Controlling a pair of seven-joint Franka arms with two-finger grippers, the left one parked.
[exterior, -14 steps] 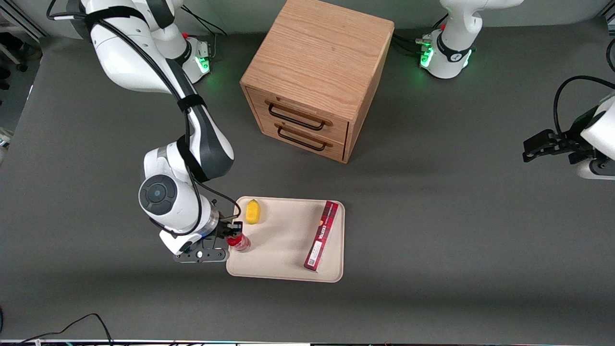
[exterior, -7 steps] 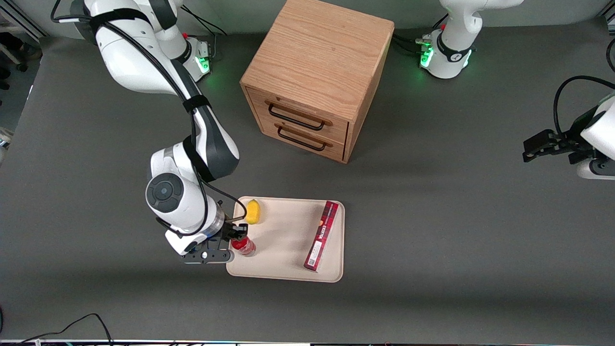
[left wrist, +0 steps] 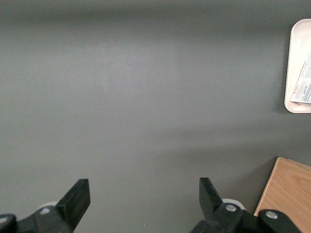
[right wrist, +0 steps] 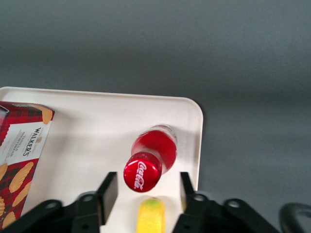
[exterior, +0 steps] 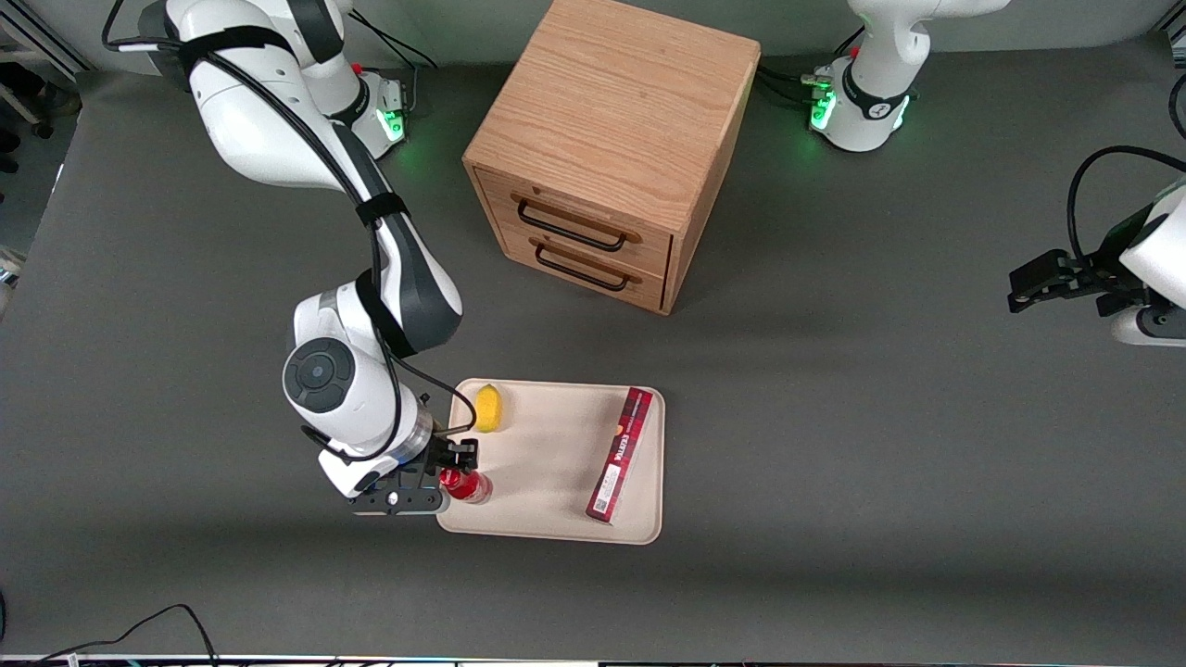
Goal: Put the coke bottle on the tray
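Nearest the front camera, a black cable [exterior: 130, 630] curls over the edge of the dark grey table [exterior: 834, 463], a matte, even surface that fills almost every view. Farther in, the tray [exterior: 547, 519] lies flat on that surface, cream-beige with rounded corners and a low rim. On it, at the end toward the working arm, the coke bottle [exterior: 466, 485] stands upright just inside the rim, its red cap [right wrist: 142, 172] with white script facing up into the wrist camera. The gripper [exterior: 454, 471] hovers directly over the bottle with its fingers [right wrist: 108, 190] spread wide, one on each side of the cap and clear of it, so the bottle is released and rests on the tray by itself. Slightly farther from the front camera, a lemon [exterior: 488, 409] lies on the tray near the same end. A long red biscuit box [exterior: 621, 454] lies on the tray along the end toward the parked arm. Farther still, a wooden drawer cabinet [exterior: 611, 139] with two black handles [exterior: 570, 227] stands on the table, well apart from the tray. Farthest off, two arm bases [exterior: 857, 106] glow green at the table's edge.
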